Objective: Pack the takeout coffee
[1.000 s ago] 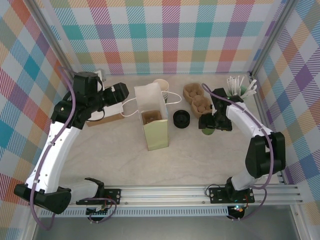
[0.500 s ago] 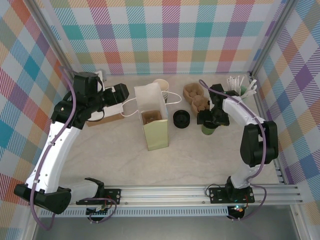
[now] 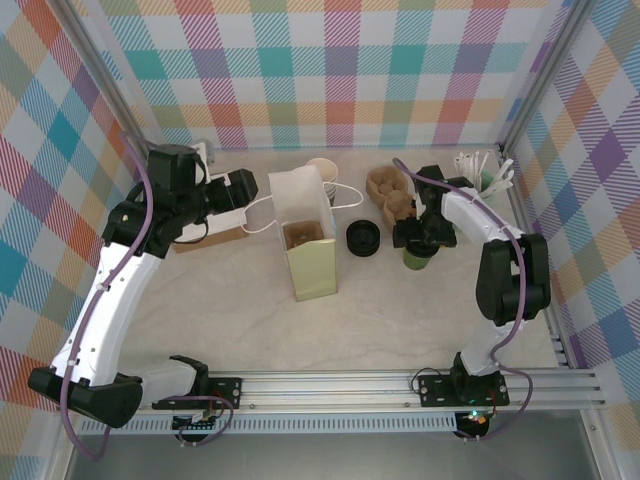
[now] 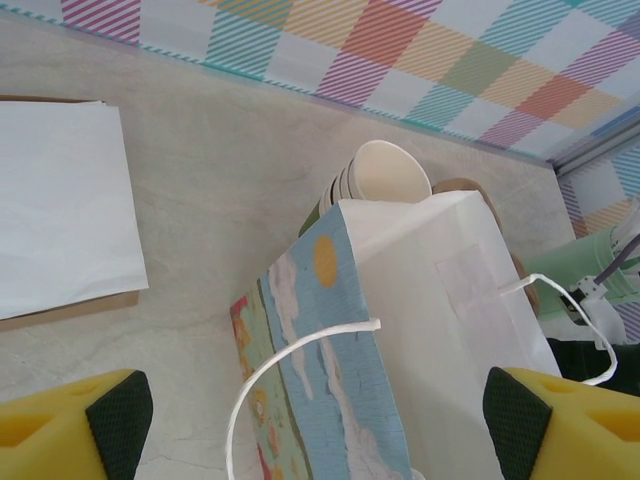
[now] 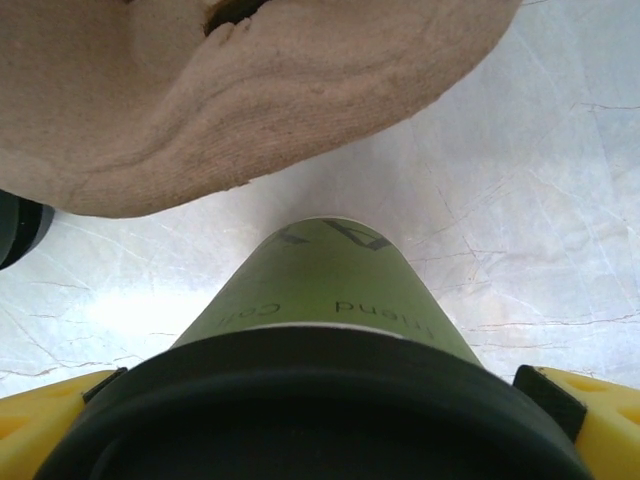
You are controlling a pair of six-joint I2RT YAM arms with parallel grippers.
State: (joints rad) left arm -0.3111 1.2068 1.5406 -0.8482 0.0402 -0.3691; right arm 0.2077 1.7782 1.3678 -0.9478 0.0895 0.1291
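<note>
Right gripper (image 5: 320,405) stands spread wide astride the cup (image 5: 322,285), one yellow finger at each side of the black lid (image 5: 300,365) that caps it. The wrist view does not settle whether the pads touch the lid or stop just short, so no grip can be claimed. The cup stands upright on the surface (image 3: 400,320), just in front of the pulp carrier (image 5: 230,100) and to the right of a black disc (image 3: 363,237) that lies apart from it.

Against the picture of a second ago, the right arm has drawn its elbow in toward the back. Its forearm now runs more steeply down to the wrist, and the gripper sits more squarely over the cup than beside it. The cup itself has not shifted. Judging from this, the approach is done and closing on the cup is the step in hand.

Further out, nothing differs. The paper bag (image 3: 308,250) stands open well to the left of the cup. The left gripper (image 4: 320,410) hangs by the bag's rear panel, spread wide and empty, where it was before.
</note>
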